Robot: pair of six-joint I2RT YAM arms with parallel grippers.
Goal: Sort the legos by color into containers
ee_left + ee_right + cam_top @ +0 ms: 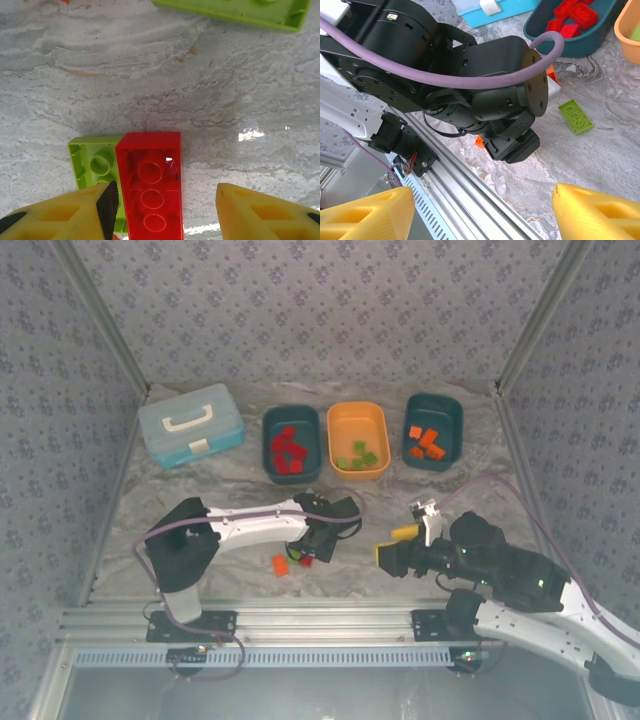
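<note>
Red plastic brick point(150, 190) lay on table point(210, 75) between parted jaws of left gripper point(167, 212), green brick point(95, 160) touching one long side. Likely light, stiff, slick: pinch across long sides. Right gripper point(480, 220) parted too, empty. Far, teal tub point(266, 440) held reds point(288, 452).

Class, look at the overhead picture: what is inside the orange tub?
The orange tub holds a few green legos clustered at its near end. Anything beneath them is covered; the exact count is unclear.
</note>
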